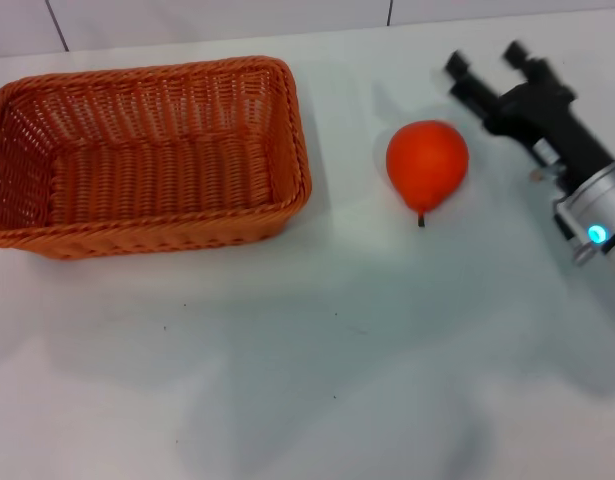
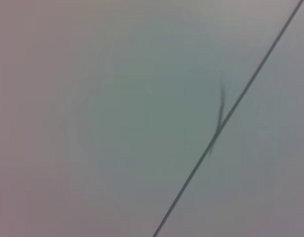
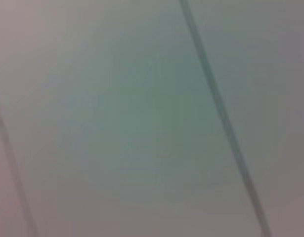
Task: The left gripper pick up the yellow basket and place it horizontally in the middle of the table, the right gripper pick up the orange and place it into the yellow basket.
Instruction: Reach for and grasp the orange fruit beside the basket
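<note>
The basket (image 1: 147, 155), an orange-brown woven wicker rectangle, lies with its long side across the white table (image 1: 317, 380) at the left and holds nothing. The orange (image 1: 427, 163) sits on the table to the right of the basket, its dark stem pointing toward me. My right gripper (image 1: 490, 62) is open and empty, its two black fingers spread just right of and beyond the orange, not touching it. My left gripper is out of view. Both wrist views show only a blurred pale surface with thin dark lines.
A pale tiled wall (image 1: 217, 20) runs along the far edge of the table. The right arm's silver wrist with a blue light (image 1: 595, 232) reaches in from the right edge. Bare tabletop lies in front of the basket and fruit.
</note>
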Controlling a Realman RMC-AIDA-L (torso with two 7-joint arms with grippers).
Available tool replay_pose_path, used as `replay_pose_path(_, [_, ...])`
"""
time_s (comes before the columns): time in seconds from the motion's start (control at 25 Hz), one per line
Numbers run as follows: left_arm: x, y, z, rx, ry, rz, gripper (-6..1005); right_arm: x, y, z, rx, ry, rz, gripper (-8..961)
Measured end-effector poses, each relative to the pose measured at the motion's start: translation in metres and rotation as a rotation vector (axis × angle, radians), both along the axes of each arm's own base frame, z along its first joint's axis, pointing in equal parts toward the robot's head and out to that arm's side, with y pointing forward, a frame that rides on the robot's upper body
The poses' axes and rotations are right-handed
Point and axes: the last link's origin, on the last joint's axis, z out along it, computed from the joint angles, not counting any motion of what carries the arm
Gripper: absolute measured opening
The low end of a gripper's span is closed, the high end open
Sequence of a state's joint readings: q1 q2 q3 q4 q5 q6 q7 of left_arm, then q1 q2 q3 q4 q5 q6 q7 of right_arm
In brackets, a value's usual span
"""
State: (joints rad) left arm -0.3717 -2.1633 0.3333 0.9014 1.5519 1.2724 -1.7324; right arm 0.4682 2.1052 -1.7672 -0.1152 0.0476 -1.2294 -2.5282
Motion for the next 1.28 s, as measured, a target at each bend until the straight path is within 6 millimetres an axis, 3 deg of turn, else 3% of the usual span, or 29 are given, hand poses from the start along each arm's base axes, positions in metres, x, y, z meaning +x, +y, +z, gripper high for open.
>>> replay_pose_path(0.36, [-0.004, -0.006, -0.015, 0.066, -0.048, -0.04, 922, 0.002, -0.003, -0.03, -0.204, -0.047, -0.034, 898])
replay_pose_path(1.28, [-0.008, -0.013, -0.027, 0.027, -0.064, -0.041, 922, 0.022, 0.001, -0.034, -0.239, -0.107, -0.17, 878])
